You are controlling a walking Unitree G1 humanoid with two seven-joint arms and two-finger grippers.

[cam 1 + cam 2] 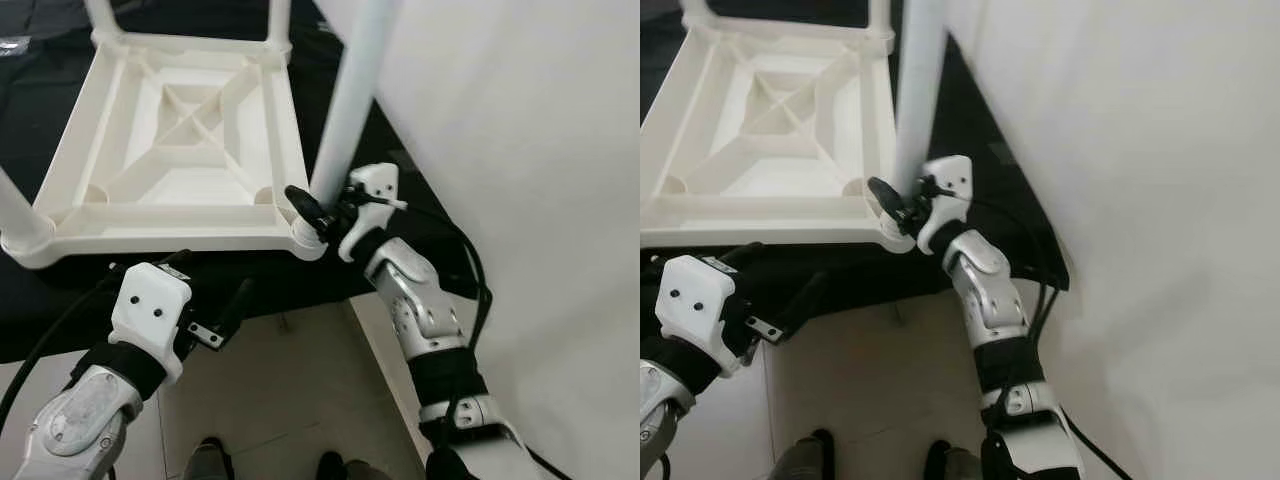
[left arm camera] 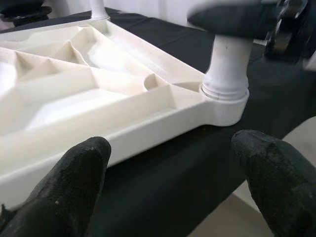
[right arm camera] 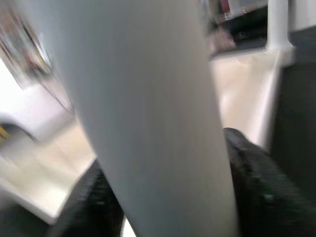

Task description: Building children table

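White table top [image 1: 190,130] upside down on black cloth [image 1: 60,300]. Right gripper [image 1: 318,212] clenched around white leg [image 1: 350,110] just above corner socket — leg upright. Left gripper [image 1: 222,322] spread wide, holding nothing, near table top's front edge.

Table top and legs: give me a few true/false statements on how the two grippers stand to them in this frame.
1. The table top lies upside down, ribbed underside facing up. True.
2. The right gripper is closed around the table leg near its base at the corner socket. True.
3. The left gripper is clamped on the table top's edge. False: its fingers are spread open, short of the edge, holding nothing.
4. The gripped leg lies flat on the black cloth. False: it stands up out of the corner socket.
5. Other legs are already fitted at other corners. True: one stands at the near left corner.
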